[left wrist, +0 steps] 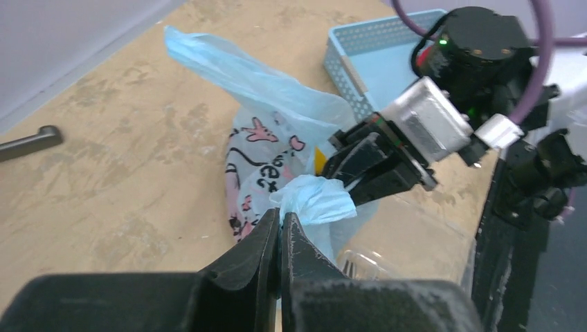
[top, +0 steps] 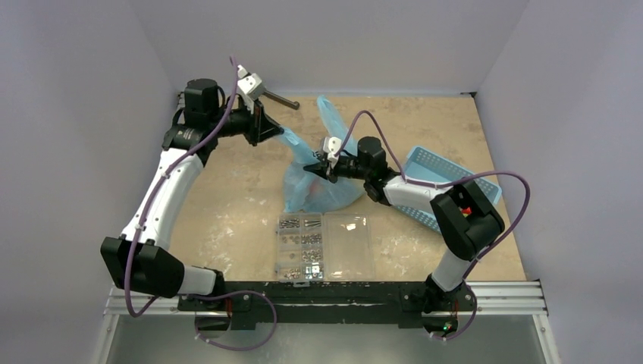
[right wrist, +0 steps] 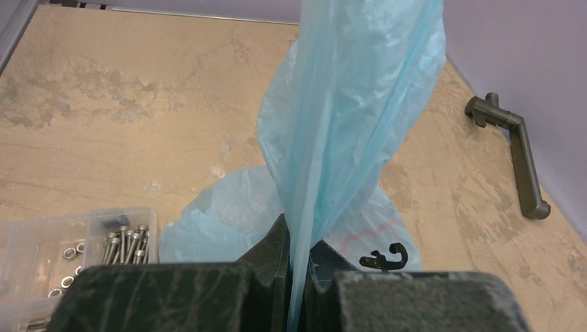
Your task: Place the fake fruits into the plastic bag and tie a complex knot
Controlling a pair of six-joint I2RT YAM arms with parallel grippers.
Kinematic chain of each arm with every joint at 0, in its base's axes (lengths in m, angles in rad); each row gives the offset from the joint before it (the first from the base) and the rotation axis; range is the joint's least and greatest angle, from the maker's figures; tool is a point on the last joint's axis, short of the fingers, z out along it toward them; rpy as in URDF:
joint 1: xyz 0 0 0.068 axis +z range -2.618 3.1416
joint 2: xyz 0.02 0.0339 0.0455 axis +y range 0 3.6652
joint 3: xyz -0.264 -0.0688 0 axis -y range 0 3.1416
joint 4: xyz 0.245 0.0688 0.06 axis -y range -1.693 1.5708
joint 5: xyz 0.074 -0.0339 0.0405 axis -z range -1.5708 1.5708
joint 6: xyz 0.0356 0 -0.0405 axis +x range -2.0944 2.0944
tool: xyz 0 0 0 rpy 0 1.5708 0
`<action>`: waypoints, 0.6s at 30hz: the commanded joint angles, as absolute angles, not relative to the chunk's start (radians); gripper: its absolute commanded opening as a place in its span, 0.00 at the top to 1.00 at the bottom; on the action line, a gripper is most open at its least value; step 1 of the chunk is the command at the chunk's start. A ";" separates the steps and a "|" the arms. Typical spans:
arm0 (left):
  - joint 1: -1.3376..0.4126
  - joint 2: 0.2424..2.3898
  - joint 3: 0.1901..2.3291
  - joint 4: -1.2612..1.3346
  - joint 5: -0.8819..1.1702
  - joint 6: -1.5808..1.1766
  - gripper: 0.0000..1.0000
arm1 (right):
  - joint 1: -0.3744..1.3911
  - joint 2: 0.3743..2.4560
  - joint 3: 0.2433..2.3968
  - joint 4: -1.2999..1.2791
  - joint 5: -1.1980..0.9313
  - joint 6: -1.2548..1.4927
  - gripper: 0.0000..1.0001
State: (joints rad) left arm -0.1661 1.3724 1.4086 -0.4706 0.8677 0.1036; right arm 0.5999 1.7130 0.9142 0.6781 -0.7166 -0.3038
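- Left gripper [left wrist: 280, 225]: bottom centre of the left wrist view. Jaws pressed together, pinching a bit of the plastic bag [left wrist: 257, 173] at their tip. In the top view that plastic runs taut from the bag to this gripper, up and left of centre.
- Right gripper [right wrist: 297, 238]: clamped tight on a gathered strip of the bag. The strip rises out of the jaws and twists toward the top of the right wrist view. In the top view this gripper sits mid-frame, right over the bag.
- Bag location: centre of the table, body slumped on the surface, just above the clear compartment box [top: 326, 246] and left of the blue basket [top: 455, 182]. Printed side faces the left wrist camera.
- Fake fruits: none seen loose on the table, so they are judged to be inside the bag already. A yellow patch [left wrist: 320, 160] beside the right fingers may be one, can't confirm.
- Why held this way: both arms hold the same strip of the bag top and the other end stands free. That likely keeps the plastic tensioned so the ends can be crossed or cinched.
- The wad [left wrist: 315, 200]: a crumpled wad of blue plastic between the two fingertips, mid-frame in the left wrist view. Can't tell whether there is a knot in it, or how tight or how many passes it would have.
- Step judged: tying phase, loading done.
- Risk: thin film could slip out of the jaws or tear under tension.
- Dark metal handle [right wrist: 512, 152]: right edge of the right wrist view, well apart from the bag, not involved.
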 commanded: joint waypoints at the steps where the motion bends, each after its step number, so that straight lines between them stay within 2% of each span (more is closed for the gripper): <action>1: -0.141 1.324 1.412 -0.282 0.590 0.115 1.00 | 0.579 1.707 0.896 0.589 -0.693 -0.308 1.00; 5: -0.146 1.303 1.407 -0.277 0.488 0.224 1.00 | 0.581 1.699 0.879 0.623 -0.657 -0.274 1.00; 6: -0.144 1.303 1.422 -0.306 0.515 0.242 0.95 | 0.582 1.698 0.876 0.635 -0.652 -0.261 1.00; 7: -0.141 1.303 1.441 -0.330 0.555 0.245 0.83 | 0.585 1.698 0.875 0.645 -0.643 -0.254 1.00; 9: -0.116 1.305 1.466 -0.377 0.666 0.180 0.41 | 0.588 1.696 0.876 0.675 -0.609 -0.221 1.00; 10: -0.100 1.307 1.466 -0.386 0.709 0.109 0.25 | 0.588 1.695 0.876 0.691 -0.592 -0.200 1.00; 11: -0.074 1.308 1.455 -0.381 0.759 0.032 0.18 | 0.588 1.695 0.878 0.708 -0.584 -0.176 1.00; 14: -0.002 1.318 1.349 -0.268 1.019 -0.154 0.07 | 0.588 1.704 0.886 0.755 -0.579 -0.085 1.00; 15: 0.000 1.322 1.299 -0.253 1.074 -0.138 0.03 | 0.588 1.709 0.890 0.767 -0.583 -0.056 1.00; 18: -0.022 1.331 1.220 -0.270 1.104 0.022 0.03 | 0.588 1.724 0.901 0.806 -0.612 0.034 1.00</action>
